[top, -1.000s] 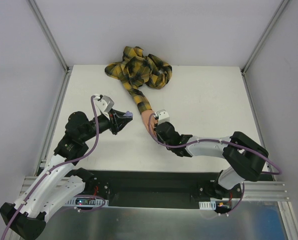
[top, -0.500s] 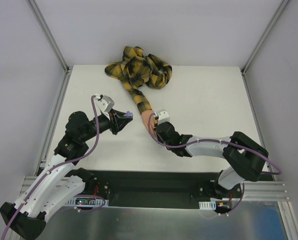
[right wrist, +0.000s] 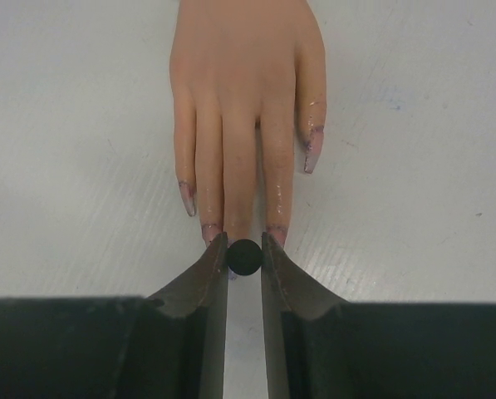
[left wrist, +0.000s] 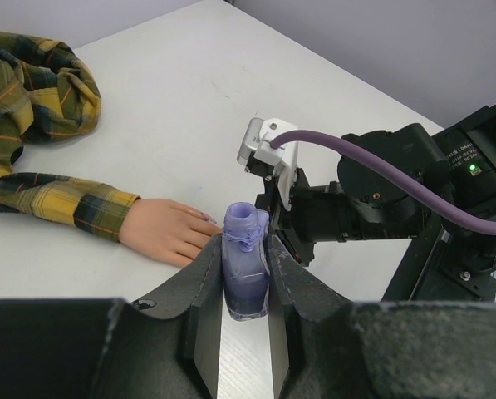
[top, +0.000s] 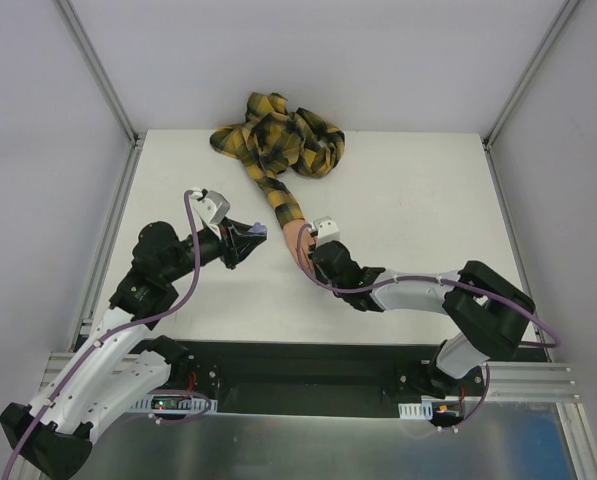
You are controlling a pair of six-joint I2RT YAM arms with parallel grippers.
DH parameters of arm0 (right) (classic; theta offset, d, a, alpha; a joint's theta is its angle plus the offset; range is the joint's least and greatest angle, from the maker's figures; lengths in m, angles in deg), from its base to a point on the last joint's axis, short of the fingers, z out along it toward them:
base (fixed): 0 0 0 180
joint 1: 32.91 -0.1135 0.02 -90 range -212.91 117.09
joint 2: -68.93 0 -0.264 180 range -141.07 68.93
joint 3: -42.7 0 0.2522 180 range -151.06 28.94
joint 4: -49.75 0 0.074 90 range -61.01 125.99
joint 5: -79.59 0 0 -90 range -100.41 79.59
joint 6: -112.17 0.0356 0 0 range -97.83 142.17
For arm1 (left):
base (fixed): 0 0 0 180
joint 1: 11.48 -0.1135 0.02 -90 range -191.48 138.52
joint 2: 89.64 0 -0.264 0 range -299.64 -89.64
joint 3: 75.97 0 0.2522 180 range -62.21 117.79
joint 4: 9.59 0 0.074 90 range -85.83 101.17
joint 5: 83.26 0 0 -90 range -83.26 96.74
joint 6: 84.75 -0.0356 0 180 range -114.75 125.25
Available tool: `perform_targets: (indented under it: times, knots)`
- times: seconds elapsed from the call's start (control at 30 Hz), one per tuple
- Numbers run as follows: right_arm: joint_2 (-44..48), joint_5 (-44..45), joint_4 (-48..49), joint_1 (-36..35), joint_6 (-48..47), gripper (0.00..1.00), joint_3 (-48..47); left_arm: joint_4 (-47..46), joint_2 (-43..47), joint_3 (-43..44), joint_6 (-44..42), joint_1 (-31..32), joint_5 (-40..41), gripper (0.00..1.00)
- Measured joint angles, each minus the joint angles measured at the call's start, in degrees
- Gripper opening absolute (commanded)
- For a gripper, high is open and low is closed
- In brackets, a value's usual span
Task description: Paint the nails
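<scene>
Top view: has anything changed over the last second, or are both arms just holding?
Hardly anything. The right tool seems to have edged very slightly forward along the mannequin hand, shut on the black cap as before. The left tool stays shut on the polish bottle, and the hand and plaid sleeve have not moved.

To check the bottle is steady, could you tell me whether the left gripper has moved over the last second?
No. The left gripper, shut on the bottle, keeps the same gap from the hand in the top view.
</scene>
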Motion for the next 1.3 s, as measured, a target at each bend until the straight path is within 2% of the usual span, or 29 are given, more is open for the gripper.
perform_targets:
  times: [1.3]
  knots:
    - [-1.05, -3.15, 2.75, 1.57, -1.95, 0.00, -1.03, 0.00, -0.07, 0.09, 0.00, 0.00, 0.00, 0.00]
